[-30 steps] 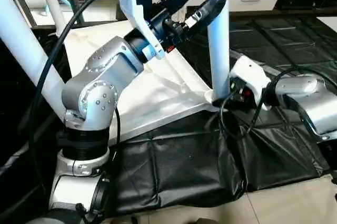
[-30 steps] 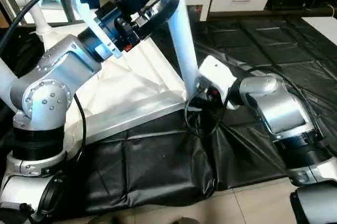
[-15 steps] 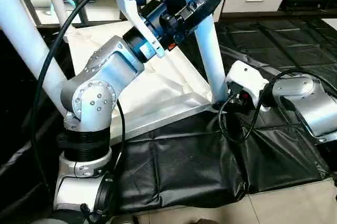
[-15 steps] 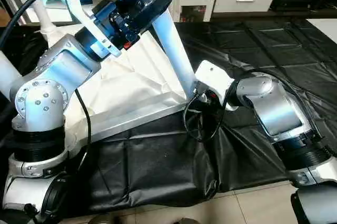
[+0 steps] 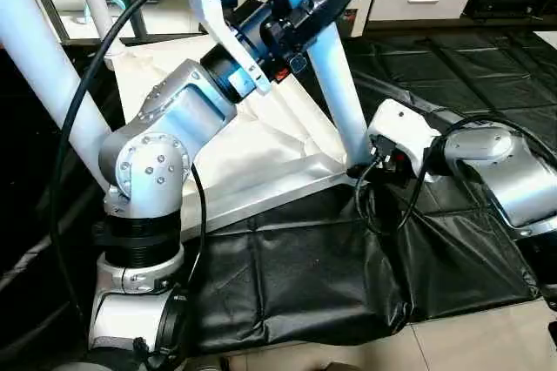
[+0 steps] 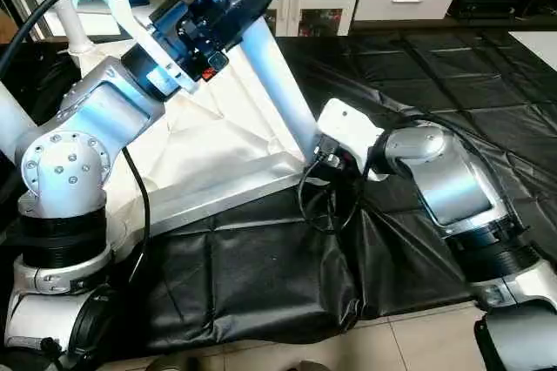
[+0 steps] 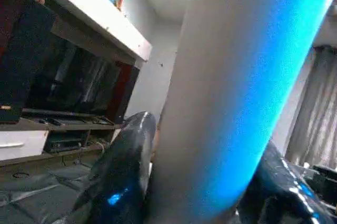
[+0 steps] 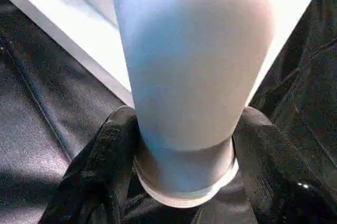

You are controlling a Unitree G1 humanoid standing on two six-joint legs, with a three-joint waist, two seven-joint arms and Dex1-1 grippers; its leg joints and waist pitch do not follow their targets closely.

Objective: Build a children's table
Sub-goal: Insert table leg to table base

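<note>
Table leg (image 5: 335, 97): foot at tabletop (image 5: 252, 158) corner socket, now leaning rather than upright. Left gripper (image 5: 305, 10) has closed onto its upper shaft; right gripper (image 8: 184, 182) pinches its base. Seating pending.

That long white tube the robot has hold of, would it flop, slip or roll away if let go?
The long white tapered plastic tube leg looks rigid: it runs straight between both pincers. Its smooth, glossy skin probably slips easily in the left pincer. It leans at a slant, its base at the white tabletop's corner, so released it might topple, then roll.
</note>
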